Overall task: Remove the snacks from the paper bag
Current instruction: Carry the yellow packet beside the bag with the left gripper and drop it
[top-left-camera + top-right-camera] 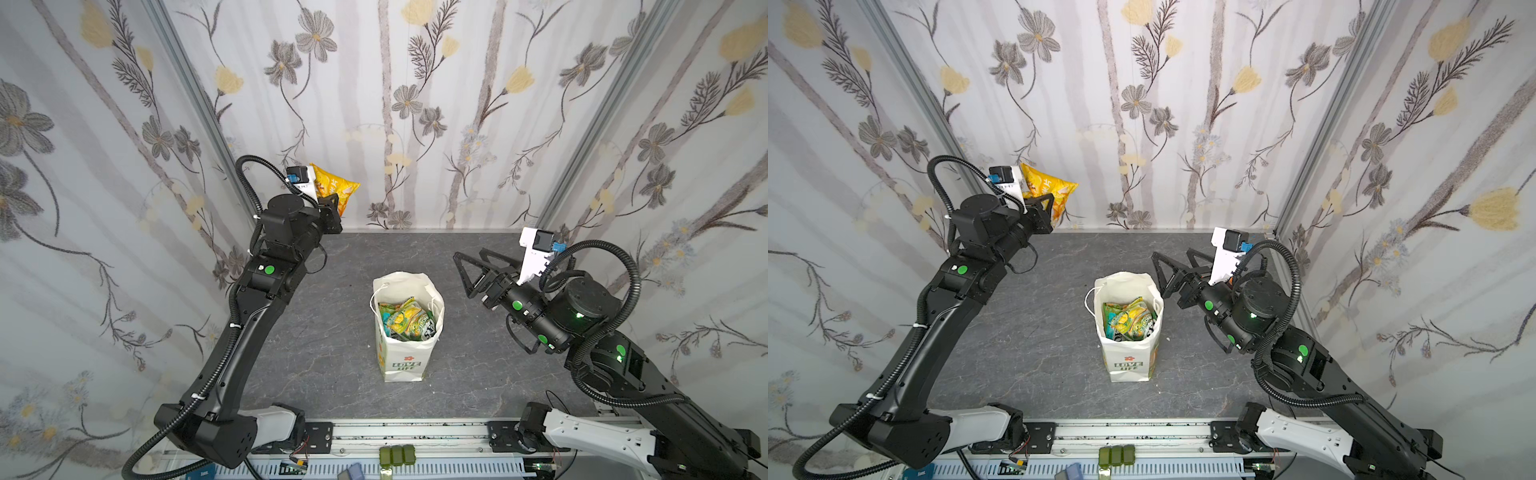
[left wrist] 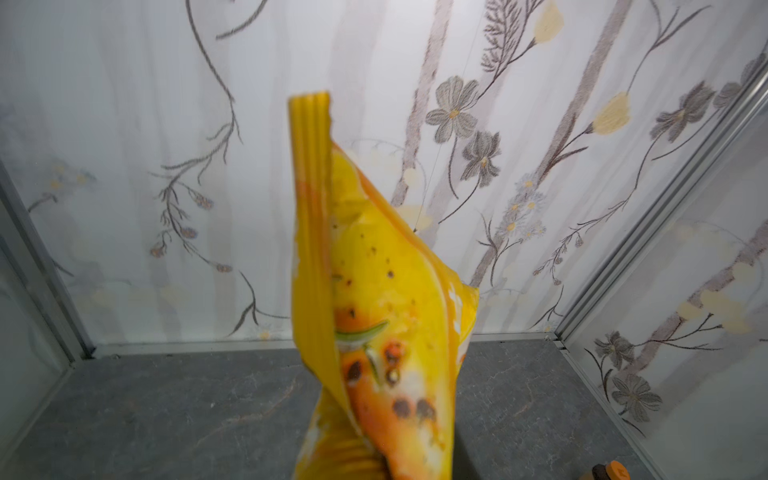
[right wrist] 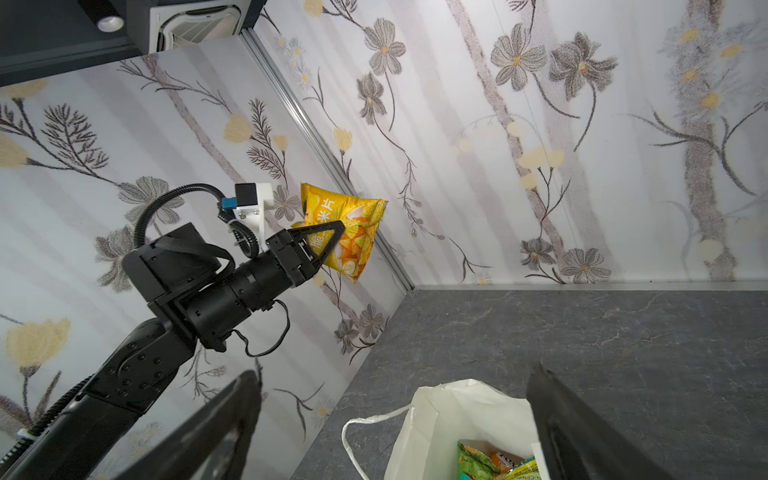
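Left gripper (image 1: 335, 207) pinches crinkly yellow-orange snack packet (image 1: 332, 183) before floral wall (image 1: 415, 124); right gripper (image 1: 464, 274), spread wide, beside white paper bag (image 1: 401, 362).

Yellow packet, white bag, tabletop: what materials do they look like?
Yellow packet: glossy plastic film, probably; crinkled, with a ribbed sealed edge. White bag: matte paper, creased walls. Tabletop: dark grey, veined like stone; real or laminate unclear.

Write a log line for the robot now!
left claw: shut on yellow packet, held up | right claw: open, near paper bag | snacks inside
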